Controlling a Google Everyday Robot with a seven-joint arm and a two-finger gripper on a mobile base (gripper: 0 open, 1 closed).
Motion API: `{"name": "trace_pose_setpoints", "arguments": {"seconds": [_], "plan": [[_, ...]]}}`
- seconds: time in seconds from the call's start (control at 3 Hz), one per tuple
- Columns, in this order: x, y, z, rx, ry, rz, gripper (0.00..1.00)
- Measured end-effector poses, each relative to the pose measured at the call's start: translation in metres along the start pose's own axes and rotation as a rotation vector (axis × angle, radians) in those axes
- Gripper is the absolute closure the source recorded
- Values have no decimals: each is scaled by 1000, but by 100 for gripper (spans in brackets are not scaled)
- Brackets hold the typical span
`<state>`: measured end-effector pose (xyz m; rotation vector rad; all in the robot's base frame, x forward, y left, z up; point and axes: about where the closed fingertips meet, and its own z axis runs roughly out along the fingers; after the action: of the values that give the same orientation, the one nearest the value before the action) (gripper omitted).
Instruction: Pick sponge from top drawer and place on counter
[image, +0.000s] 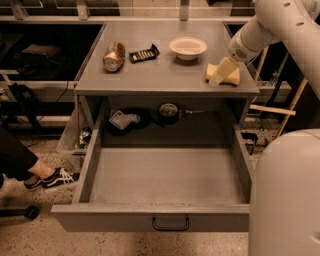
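Observation:
The pale-yellow sponge (233, 76) rests at the right front corner of the grey counter (160, 75). My gripper (220, 76) reaches in from the upper right and is open above the sponge. The top drawer (100, 219) is pulled fully out below the counter. Its grey tray holds nothing, and its black handle (170, 223) is centred on the front panel.
A white bowl (187, 47), a flat black object (144, 53) and a copper-coloured can (114, 55) lie on the counter's back half. Crumpled items (123, 120) and a round object (168, 111) sit in the recess behind the drawer. A person's shoe (52, 180) is at the left. My white body (285, 195) fills the right front.

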<state>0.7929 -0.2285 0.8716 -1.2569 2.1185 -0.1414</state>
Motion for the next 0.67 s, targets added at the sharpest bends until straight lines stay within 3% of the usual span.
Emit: {"name": "trace_pose_setpoints", "arguments": {"seconds": [0.33,0.67], "plan": [[19,-21,-59,138,22,49,0],[43,-39,-153,366,14,118,0]]}}
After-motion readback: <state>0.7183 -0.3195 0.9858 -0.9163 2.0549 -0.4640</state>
